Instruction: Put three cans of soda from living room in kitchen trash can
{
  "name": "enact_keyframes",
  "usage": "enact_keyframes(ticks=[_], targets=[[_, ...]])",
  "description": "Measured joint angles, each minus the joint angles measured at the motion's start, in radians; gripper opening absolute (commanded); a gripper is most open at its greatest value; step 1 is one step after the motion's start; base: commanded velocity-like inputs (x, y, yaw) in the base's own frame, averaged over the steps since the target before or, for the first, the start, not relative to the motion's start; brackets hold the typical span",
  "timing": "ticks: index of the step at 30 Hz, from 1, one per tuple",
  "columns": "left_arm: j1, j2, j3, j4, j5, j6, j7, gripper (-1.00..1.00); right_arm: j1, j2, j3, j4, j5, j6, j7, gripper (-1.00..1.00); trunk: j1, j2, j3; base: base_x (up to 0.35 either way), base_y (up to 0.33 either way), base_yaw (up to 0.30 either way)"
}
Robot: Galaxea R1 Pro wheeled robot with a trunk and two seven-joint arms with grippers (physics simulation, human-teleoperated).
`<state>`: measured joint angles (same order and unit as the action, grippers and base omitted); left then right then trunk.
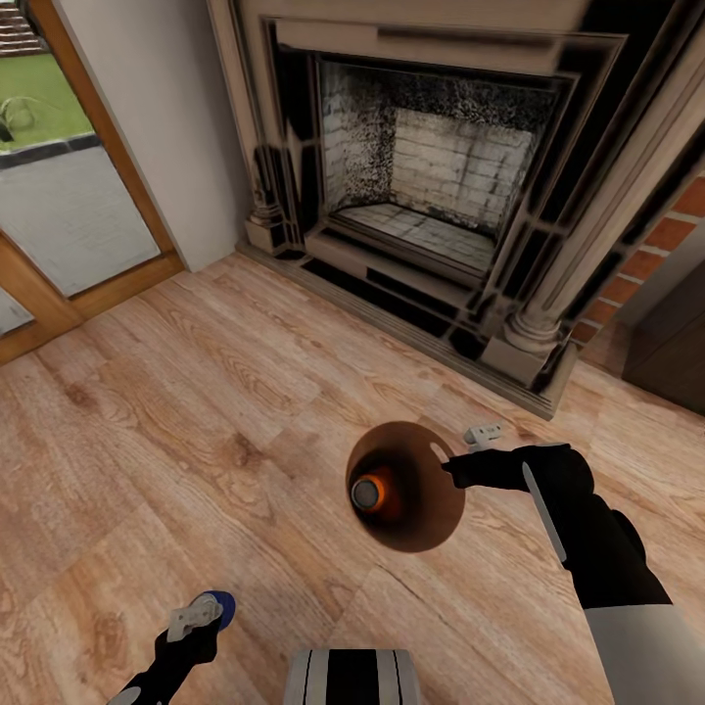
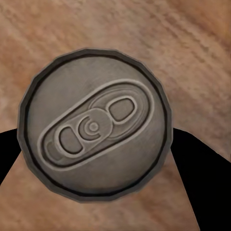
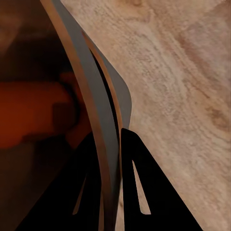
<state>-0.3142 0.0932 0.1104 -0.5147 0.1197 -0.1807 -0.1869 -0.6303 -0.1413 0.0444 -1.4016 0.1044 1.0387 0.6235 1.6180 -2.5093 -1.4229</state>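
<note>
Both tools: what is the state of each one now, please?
Left tool: closed on the blue can.
Right tool: closed on the bin rim.

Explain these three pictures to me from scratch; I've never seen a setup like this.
This is a simulated two-armed robot. The big picture looks down from its head at a light wood plank floor before a beige-and-black ornate fireplace. The right gripper pinches the rim of a small round brown-lined bin, which holds an orange drink can. The left gripper holds a dark blue can. The other pictures come from cameras at each wrist: one faces that can's silver top, the other the bin's thin wall.
</note>
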Motion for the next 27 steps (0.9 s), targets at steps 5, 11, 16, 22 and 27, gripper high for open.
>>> enact_keyframes(ticks=[5, 11, 16, 22, 27], targets=[[0.000, 0.000, -0.003, 0.000, -0.004, 0.005, -0.003, -1.00, 0.000, 0.000, 0.000, 0.000, -0.002, 0.000, 0.000, -1.00, -0.002, 0.001, 0.019, 0.000, 0.000, 0.000], [0.001, 0.000, -0.003, -0.001, -0.004, 0.007, -0.003, -1.00, 0.000, 0.000, 0.000, -0.001, -0.001, 0.000, 0.000, -1.00, -0.005, 0.003, 0.042, 0.000, 0.000, 0.000], [0.000, -0.001, -0.003, -0.001, -0.004, 0.007, -0.003, -1.00, 0.000, 0.000, 0.000, -0.002, -0.003, 0.000, 0.000, -1.00, -0.007, 0.004, 0.062, 0.000, 0.000, 0.000], [0.000, 0.000, -0.003, -0.001, -0.004, 0.007, -0.005, -1.00, 0.000, 0.001, 0.001, -0.002, -0.001, 0.000, 0.000, -1.00, -0.010, 0.005, 0.085, 0.000, 0.000, 0.000], [0.000, 0.000, -0.004, -0.001, -0.004, 0.007, -0.005, -1.00, 0.000, 0.000, 0.001, -0.002, -0.003, 0.000, 0.000, -1.00, -0.012, 0.006, 0.104, 0.000, 0.000, 0.000]])
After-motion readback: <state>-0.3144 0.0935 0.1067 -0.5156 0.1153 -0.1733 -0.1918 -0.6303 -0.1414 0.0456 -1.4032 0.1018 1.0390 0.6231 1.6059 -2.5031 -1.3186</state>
